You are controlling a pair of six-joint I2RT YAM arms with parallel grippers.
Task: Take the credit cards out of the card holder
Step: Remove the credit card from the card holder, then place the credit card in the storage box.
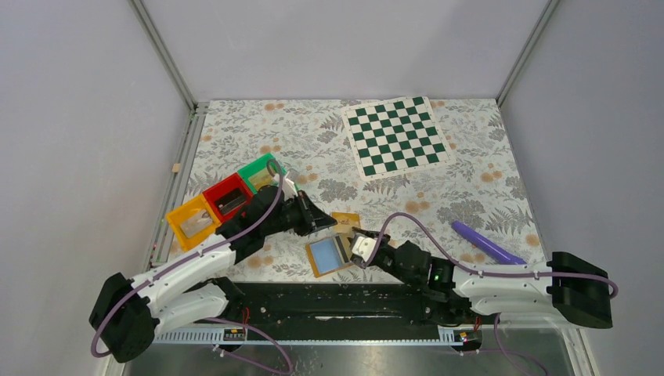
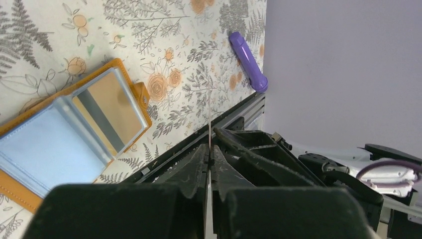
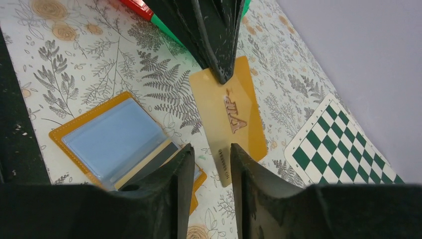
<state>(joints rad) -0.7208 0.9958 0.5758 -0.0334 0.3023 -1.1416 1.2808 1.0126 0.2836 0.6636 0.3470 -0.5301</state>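
On my far left three small bins sit in a slanted row on the flowered table (image 1: 258,125): a yellow bin (image 1: 192,222), a red bin (image 1: 229,197) and a green bin (image 1: 260,171). My left arm reaches out past them, and my left gripper (image 1: 327,223) (image 2: 210,147) (image 3: 222,74) is pinched tight on the far short edge of a gold card (image 1: 347,220) (image 2: 209,114) (image 3: 234,114). The card is lettered VIP and is out of the card holder; my left wrist sees it only as a thin line, edge-on. Just to the near side of it the card holder (image 1: 329,254) (image 2: 64,139) (image 3: 114,142) lies flat and spread open on the table, pale-blue inside up, close to the table's near edge and between my two grippers. A striped card (image 2: 107,112) (image 3: 147,167) sits in one of its clear sleeves. My right gripper (image 1: 358,236) (image 3: 212,149) hangs just right of the holder with its fingers apart and nothing clamped. The near end of the gold card shows in the gap between them, and I cannot tell whether it touches either finger. Farther right a green-and-white chessboard (image 1: 395,137) (image 3: 348,144) lies at the far side of the table, and a purple stick (image 1: 485,241) (image 2: 247,59) lies near the right edge, well apart from the holder.
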